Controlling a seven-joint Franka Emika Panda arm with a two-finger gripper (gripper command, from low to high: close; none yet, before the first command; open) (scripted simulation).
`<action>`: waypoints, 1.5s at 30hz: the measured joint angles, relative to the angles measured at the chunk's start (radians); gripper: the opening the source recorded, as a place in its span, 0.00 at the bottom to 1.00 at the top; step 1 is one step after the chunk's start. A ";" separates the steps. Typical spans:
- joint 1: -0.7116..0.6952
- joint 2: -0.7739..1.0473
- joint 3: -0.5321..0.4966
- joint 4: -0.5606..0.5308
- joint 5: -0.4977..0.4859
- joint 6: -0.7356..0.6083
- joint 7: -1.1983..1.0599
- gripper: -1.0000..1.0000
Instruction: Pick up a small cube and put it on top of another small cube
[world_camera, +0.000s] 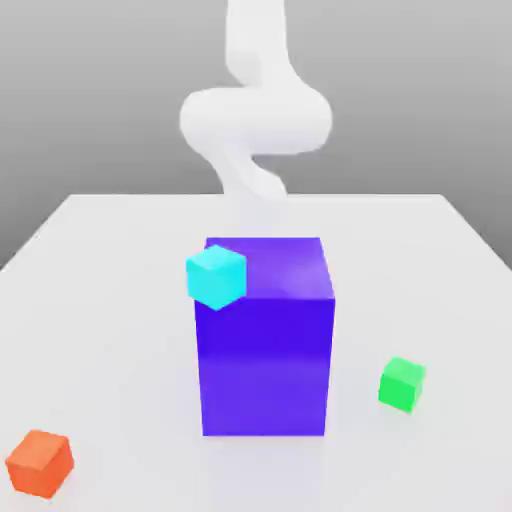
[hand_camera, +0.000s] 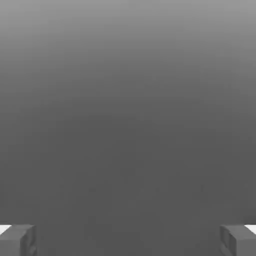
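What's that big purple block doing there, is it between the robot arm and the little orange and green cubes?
Yes. The big blue-purple block stands mid-table in front of the arm. The orange cube and the green cube lie on its near side, at the exterior view's left and right, so the arm would likely have to reach over or around the block.

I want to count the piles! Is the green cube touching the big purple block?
Apart. In the exterior view, bare white table shows between the green cube and the big purple block.
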 joint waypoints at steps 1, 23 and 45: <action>0.002 0.039 0.014 0.008 -0.003 0.006 0.009 0.50; 0.127 0.843 0.242 0.181 -0.187 0.134 0.276 0.50; 0.309 1.376 0.216 0.302 -0.296 0.296 0.421 0.00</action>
